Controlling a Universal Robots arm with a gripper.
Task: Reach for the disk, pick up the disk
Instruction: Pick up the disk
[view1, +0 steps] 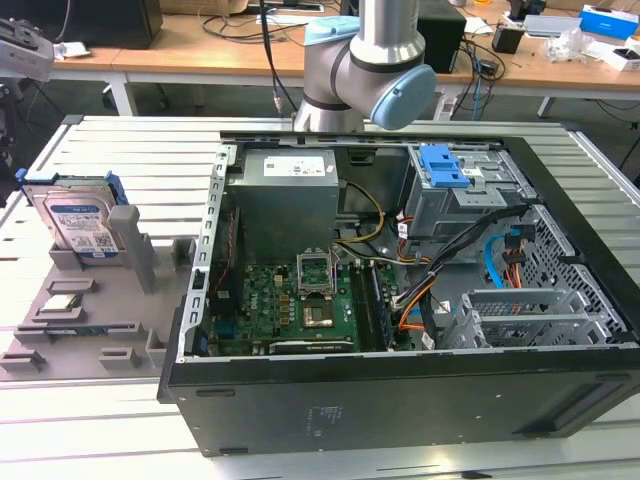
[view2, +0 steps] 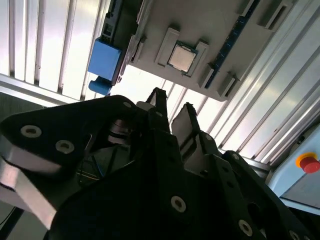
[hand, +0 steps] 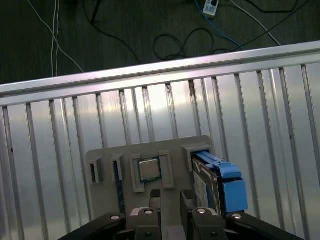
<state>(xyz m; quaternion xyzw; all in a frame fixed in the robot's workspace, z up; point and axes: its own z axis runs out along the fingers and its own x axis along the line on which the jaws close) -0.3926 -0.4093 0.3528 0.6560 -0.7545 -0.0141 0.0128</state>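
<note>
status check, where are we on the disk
Gripper open, empty, over the grey holder. Disk standing on edge in holder, not touched. Nothing seen between fingers and disk.

The flat silver-grey metal disk (view1: 78, 215) bears a white-and-blue label (view1: 85, 232) and blue rails (view1: 112, 188); the slotted fixture (view1: 90, 320) is grey, the ribbed metal table (view1: 140, 150) silver, the hand (view2: 172, 100) black.

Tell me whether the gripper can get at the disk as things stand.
Probably yes. The disk stands on edge in the grey holder with its upper edge uncovered, and the gripper hangs open above the holder with nothing between them.
</note>
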